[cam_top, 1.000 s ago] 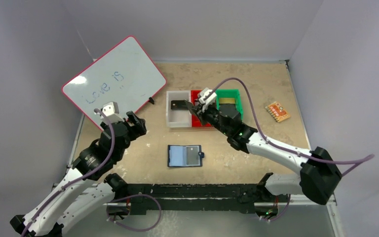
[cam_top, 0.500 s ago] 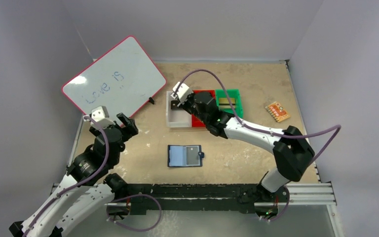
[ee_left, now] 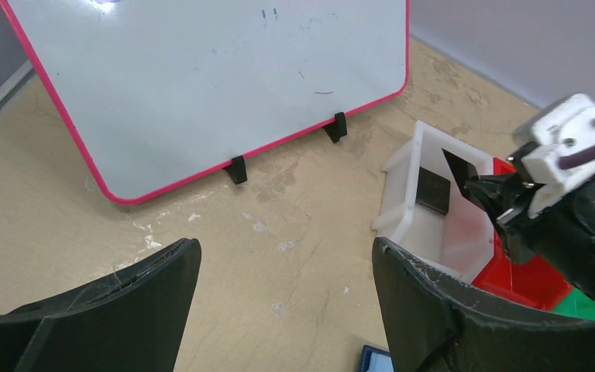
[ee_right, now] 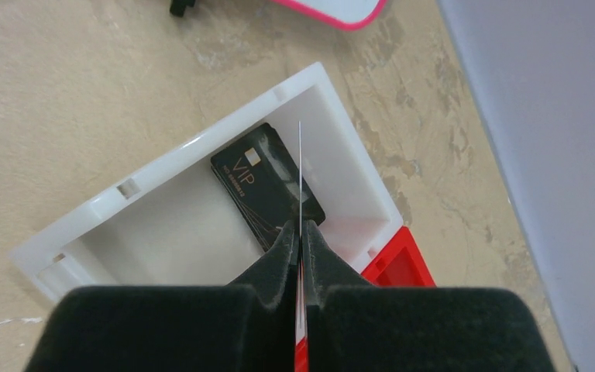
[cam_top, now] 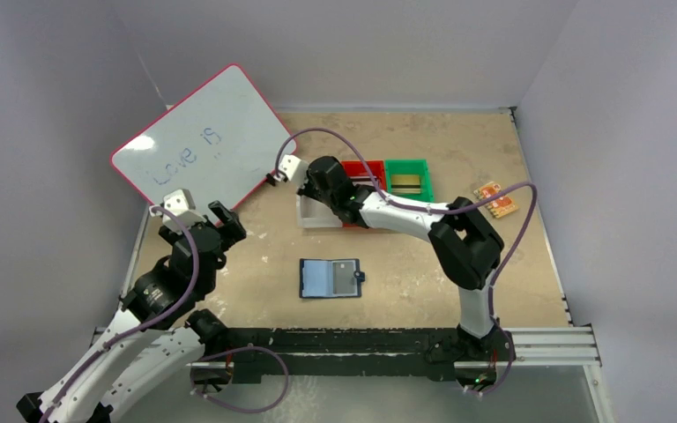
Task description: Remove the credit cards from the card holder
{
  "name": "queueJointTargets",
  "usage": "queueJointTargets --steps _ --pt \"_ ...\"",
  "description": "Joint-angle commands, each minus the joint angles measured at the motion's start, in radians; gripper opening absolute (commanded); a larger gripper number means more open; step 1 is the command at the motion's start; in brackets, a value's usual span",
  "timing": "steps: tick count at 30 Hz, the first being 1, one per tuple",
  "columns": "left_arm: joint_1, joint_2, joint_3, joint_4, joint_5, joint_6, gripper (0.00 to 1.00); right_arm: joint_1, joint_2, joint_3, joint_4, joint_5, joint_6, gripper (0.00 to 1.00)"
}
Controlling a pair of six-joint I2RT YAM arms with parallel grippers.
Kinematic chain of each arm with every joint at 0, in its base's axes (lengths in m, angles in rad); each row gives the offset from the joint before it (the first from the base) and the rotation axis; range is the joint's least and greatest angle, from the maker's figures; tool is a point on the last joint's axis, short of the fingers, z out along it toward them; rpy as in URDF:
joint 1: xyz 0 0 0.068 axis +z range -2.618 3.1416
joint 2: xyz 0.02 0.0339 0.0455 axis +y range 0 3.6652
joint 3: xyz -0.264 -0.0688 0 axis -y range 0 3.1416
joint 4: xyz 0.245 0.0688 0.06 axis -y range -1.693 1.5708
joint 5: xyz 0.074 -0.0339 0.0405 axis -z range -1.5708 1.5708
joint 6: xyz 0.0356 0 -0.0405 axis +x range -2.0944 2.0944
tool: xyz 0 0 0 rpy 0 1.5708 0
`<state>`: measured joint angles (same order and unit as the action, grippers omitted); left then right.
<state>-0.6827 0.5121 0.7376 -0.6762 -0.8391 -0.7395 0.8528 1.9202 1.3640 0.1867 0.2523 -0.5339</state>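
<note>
Hanging near the whiteboard (cam_top: 203, 145), the left gripper (ee_left: 285, 256) is wide open, holding nothing. The right gripper (ee_right: 300, 232) is over the white bin (ee_right: 201, 141), pinching a thin card (ee_left: 459, 167). The card holder (cam_top: 331, 278) lies open between the arms. A black card (ee_right: 267, 186) lies in the bin.

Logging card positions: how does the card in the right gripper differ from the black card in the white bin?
The gripped card stands on edge, pinched in the right gripper above the white bin; the black card lies flat inside it. The gripped card shows the wrist camera only its thin edge; the black card shows its face, lettered VIP. Both look dark.
</note>
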Motion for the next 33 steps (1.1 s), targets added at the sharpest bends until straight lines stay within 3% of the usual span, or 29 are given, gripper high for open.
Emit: queueJointTargets --steps 1,18,33 --pt "0.003 -0.018 0.006 0.009 -0.033 0.004 0.81 0.006 0.047 0.091 -0.051 0.094 -0.029 0.00" --pt "0.003 -0.060 0.006 0.000 -0.040 0.003 0.81 0.006 0.209 0.200 -0.053 0.133 -0.271 0.00" --pt "0.003 -0.066 0.008 0.000 -0.038 0.011 0.81 -0.002 0.255 0.188 0.024 0.140 -0.357 0.10"
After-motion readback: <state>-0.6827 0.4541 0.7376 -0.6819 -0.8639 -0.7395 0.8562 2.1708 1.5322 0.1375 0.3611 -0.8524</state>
